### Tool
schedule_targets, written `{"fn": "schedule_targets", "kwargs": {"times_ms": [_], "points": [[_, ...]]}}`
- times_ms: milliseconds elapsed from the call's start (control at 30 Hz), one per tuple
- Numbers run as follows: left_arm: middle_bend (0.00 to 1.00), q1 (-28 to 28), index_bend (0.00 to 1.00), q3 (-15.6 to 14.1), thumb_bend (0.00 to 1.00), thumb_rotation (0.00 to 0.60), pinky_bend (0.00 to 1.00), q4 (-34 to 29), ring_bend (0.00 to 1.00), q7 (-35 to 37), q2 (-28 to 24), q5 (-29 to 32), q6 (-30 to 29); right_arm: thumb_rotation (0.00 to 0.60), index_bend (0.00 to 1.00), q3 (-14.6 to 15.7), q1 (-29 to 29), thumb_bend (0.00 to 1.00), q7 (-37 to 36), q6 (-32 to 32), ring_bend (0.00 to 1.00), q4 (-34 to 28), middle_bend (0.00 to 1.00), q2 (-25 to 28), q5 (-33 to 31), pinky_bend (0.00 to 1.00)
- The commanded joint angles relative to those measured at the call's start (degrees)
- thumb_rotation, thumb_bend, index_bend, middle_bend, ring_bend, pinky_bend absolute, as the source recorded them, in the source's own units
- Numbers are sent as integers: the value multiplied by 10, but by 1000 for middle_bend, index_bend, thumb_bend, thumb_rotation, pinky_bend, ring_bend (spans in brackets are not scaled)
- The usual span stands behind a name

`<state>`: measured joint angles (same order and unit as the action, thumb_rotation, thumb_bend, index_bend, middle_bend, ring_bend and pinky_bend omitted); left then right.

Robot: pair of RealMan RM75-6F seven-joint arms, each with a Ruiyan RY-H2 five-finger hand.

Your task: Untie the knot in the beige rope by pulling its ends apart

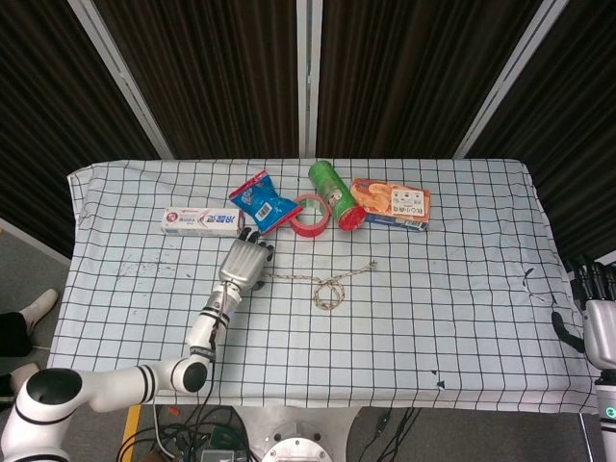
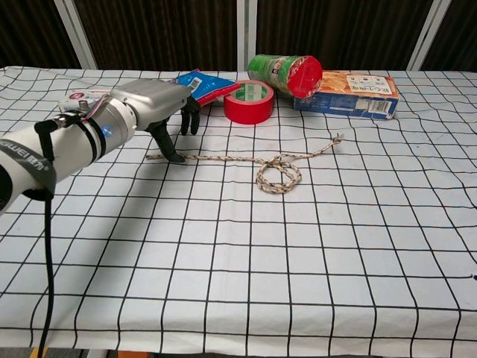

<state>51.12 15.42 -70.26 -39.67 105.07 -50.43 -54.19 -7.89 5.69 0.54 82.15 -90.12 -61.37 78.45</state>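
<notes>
**Left hand down on rope's left end, knot intact**

Left hand [image 2: 153, 104] reaches over the checked tablecloth [image 2: 238, 261], fingers spread and pointing down; one dark fingertip [image 2: 174, 156] sits on or right at the beige rope [image 2: 223, 159] nr its left end. Can't tell if it's pinching the rope or only touching it. Right hand [image 1: 599, 332] is at the table's far right edge in the head view, off the cloth, holding nothing; finger spread unclear.

Rope lies across mid-table, w/ the knot [image 2: 279, 173] a loose loop right of centre; its other end [image 2: 337, 139] trails up-right, free.

Behind, along the back: toothpaste box [image 1: 201, 220], blue snack bag [image 2: 201, 86], red tape roll [image 2: 250, 101] just beside the bag, green can [image 2: 287, 72] on its side, orange box [image 2: 350, 92] touching the can.
</notes>
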Motion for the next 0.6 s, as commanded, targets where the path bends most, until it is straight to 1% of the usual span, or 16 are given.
{"fn": "schedule_targets", "kwargs": {"times_ms": [33,167,300,467,600], "points": [[426,9,449,-4,147,600,128,5,191,-31,3,21,-5,600,0,0,0,309,-4,-1,0,4,0,-2,-1,0],[437,17,451,-12,160,600,128,10,191,-67,8,41,-12,600,0,1,1,309,-9,-4,0,11,0,-5,-2,0],[454,19,451,-10,171,600,128,9,191,-68,10,52,-13,600,0,0,1,309,-12,-6,0,13,0,-7,-4,0],[474,18,452,-7,188,600,128,5,203,-46,11,54,-10,600,0,0,3,309,-12,-11,0,13,0,-8,-8,0],[485,17,446,-7,189,600,132,11,212,-17,12,43,0,600,0,0,4,309,-11,-15,0,13,0,-9,-11,0]]}}
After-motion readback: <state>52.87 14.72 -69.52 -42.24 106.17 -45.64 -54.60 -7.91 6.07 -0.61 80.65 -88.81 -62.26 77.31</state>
